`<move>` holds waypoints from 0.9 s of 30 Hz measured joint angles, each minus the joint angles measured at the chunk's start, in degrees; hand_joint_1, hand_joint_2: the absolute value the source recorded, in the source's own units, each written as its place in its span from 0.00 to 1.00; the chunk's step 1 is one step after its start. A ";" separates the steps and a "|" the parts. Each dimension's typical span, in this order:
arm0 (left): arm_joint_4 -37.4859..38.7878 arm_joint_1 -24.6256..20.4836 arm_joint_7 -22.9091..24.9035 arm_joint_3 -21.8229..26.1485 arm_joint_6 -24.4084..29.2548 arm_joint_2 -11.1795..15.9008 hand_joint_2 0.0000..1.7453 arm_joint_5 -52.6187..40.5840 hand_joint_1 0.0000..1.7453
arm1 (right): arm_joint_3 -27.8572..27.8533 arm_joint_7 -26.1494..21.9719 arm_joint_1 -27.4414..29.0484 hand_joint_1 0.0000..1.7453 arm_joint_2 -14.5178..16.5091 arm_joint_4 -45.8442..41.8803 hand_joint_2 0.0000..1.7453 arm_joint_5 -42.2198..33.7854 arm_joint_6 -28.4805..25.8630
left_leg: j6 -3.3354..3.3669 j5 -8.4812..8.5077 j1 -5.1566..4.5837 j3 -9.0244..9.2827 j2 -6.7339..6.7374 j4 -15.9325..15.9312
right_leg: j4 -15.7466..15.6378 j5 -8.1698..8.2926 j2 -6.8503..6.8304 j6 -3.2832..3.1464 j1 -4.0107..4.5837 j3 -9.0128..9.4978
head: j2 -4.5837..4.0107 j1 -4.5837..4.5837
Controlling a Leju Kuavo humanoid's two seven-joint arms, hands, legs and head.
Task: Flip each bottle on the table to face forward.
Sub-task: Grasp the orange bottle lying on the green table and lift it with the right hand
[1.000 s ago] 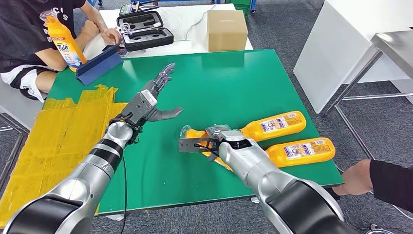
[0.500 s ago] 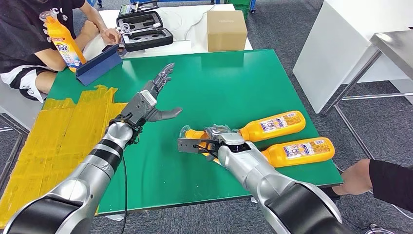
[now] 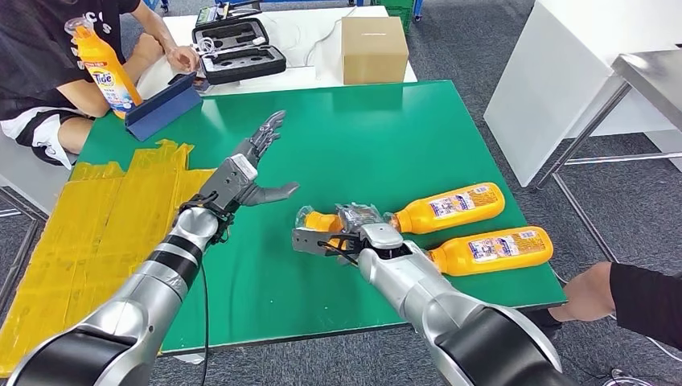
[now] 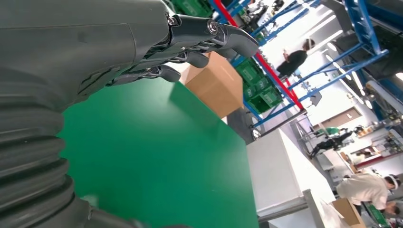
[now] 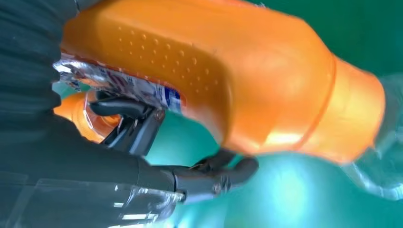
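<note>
My right hand (image 3: 342, 240) is open at the nearest orange bottle (image 5: 204, 80), lying on the green table (image 3: 386, 137) beside two others. I should draw my open hand away and leave the bottle on the table. My left hand (image 3: 241, 173) hovers spread, holding nothing

Your right wrist view: right hand (image 5: 142, 156) open beside an orange bottle (image 5: 228, 80), dark fingers (image 5: 223, 173) extended. You can see a dimpled grip patch on the bottle's shoulder and a crinkled label edge (image 5: 119, 85) against the hand. Clear cap (image 5: 385, 156) is blurred. Green table (image 5: 285, 199) lies behind.
</note>
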 joint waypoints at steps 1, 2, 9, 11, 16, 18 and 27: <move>-0.21 0.38 0.05 0.02 0.08 0.13 1.00 0.02 0.00 | -0.08 -0.29 0.28 0.00 0.10 -0.01 1.00 0.06 -2.20 | 0.01 0.01 0.00 -0.05 0.00 0.00 | 0.00 0.00 0.00 0.00 0.00 -0.04 | 0.00 0.00; -0.47 0.75 0.14 0.04 0.10 0.26 1.00 0.02 0.00 | -0.19 -0.65 0.54 0.00 0.21 -0.01 1.00 0.08 -4.15 | 0.01 0.03 0.00 -0.11 -0.01 0.00 | 0.01 0.01 -0.01 0.01 0.00 -0.09 | 0.00 -0.01; -1.93 2.46 1.08 0.67 0.14 0.78 1.00 -0.61 0.00 | -2.27 -3.94 1.57 0.00 0.93 -0.21 1.00 0.31 -11.89 | 0.01 0.08 0.00 -0.51 -0.05 0.02 | 0.04 0.01 -0.05 0.04 0.00 -0.39 | 0.00 0.00; -2.22 2.82 1.17 0.94 0.22 0.90 1.00 -0.69 0.00 | -2.98 -5.05 1.79 0.00 1.23 -0.56 1.00 0.22 -14.11 | 0.01 0.07 0.00 -0.61 -0.06 0.02 | 0.05 0.00 -0.05 0.04 -0.01 -0.48 | 0.00 0.00; -2.84 3.76 1.40 1.63 0.69 1.02 1.00 -0.97 0.00 | -4.34 -7.02 2.18 0.00 2.00 -1.53 1.00 0.67 -19.90 | 0.01 0.07 0.00 -0.90 -0.11 0.03 | 0.04 -0.01 -0.07 0.04 -0.01 -0.77 | 0.00 0.00; -3.03 4.02 1.49 1.88 0.77 1.04 1.00 -1.19 0.00 | -4.58 -7.49 2.38 0.00 2.20 -1.83 1.00 1.03 -21.41 | 0.01 0.07 0.00 -0.96 -0.12 0.03 | 0.04 -0.01 -0.08 0.04 -0.01 -0.83 | 0.00 0.00; -3.20 4.99 1.58 3.11 1.18 1.16 1.00 -1.74 0.00 | -6.39 -12.32 4.07 0.00 3.45 -3.83 1.00 1.64 -27.86 | 0.01 0.07 0.00 -1.10 -0.13 0.02 | 0.05 -0.01 -0.09 0.04 -0.01 -0.98 | 0.00 -0.01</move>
